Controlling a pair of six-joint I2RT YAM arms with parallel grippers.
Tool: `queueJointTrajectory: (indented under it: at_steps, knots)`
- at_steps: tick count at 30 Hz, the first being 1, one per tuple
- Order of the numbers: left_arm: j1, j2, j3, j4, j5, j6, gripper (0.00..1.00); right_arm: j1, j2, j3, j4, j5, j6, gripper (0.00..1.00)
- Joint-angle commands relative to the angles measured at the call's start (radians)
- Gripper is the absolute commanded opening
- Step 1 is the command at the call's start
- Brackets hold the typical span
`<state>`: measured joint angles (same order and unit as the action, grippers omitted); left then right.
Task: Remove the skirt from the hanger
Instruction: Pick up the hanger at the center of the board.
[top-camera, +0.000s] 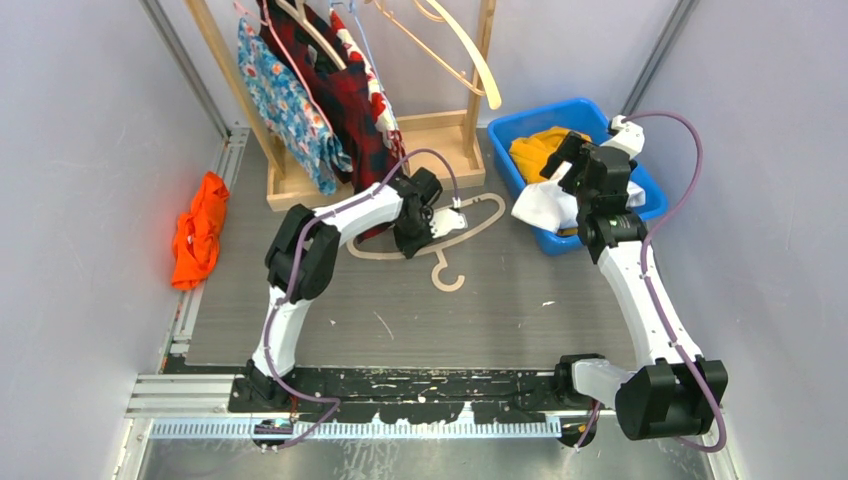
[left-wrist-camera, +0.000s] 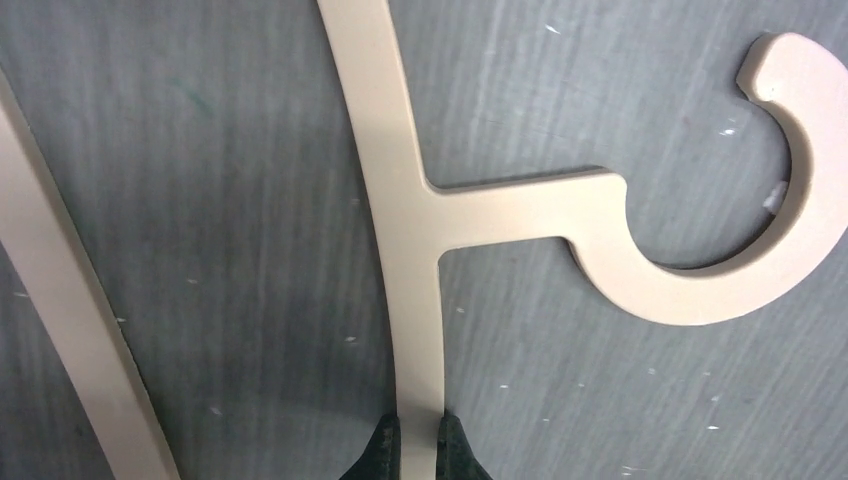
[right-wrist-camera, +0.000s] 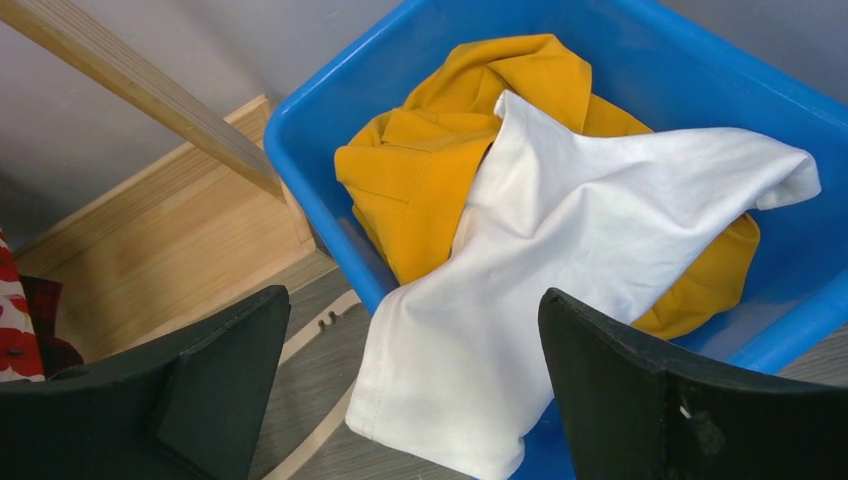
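A bare beige wooden hanger (top-camera: 455, 232) lies flat on the grey mat. My left gripper (top-camera: 418, 232) is shut on the hanger's bar (left-wrist-camera: 405, 230), its fingertips (left-wrist-camera: 382, 452) pinching it from both sides, the hook (left-wrist-camera: 790, 200) to the right. A white skirt (right-wrist-camera: 560, 260) lies in the blue bin (right-wrist-camera: 310, 130), one corner hanging over the near rim, on top of a yellow garment (right-wrist-camera: 440, 150). My right gripper (right-wrist-camera: 415, 380) is wide open and empty just above the skirt; it hovers over the bin (top-camera: 570, 115) in the top view (top-camera: 585, 170).
A wooden rack (top-camera: 440, 135) at the back holds hung clothes: a blue floral one (top-camera: 290, 105), a dark red one (top-camera: 345, 100) and empty hangers (top-camera: 465, 50). An orange cloth (top-camera: 200, 230) lies at the mat's left edge.
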<state>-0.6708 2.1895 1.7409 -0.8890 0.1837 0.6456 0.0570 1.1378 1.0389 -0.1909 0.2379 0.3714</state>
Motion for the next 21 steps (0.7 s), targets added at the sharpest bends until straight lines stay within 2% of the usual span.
queueJointTrajectory:
  at_steps: [1,8,21]
  knots:
    - [-0.022,-0.084,-0.036,-0.09,-0.027,-0.051,0.0,0.003,-0.047,-0.004,0.049,-0.002,0.021,1.0]
    - [-0.031,-0.152,-0.06,-0.07,-0.052,-0.074,0.0,0.001,-0.062,-0.04,0.019,-0.055,0.069,1.0]
    - [-0.031,-0.196,-0.018,-0.094,-0.089,-0.091,0.0,0.026,-0.102,-0.148,-0.035,-0.214,0.215,0.93]
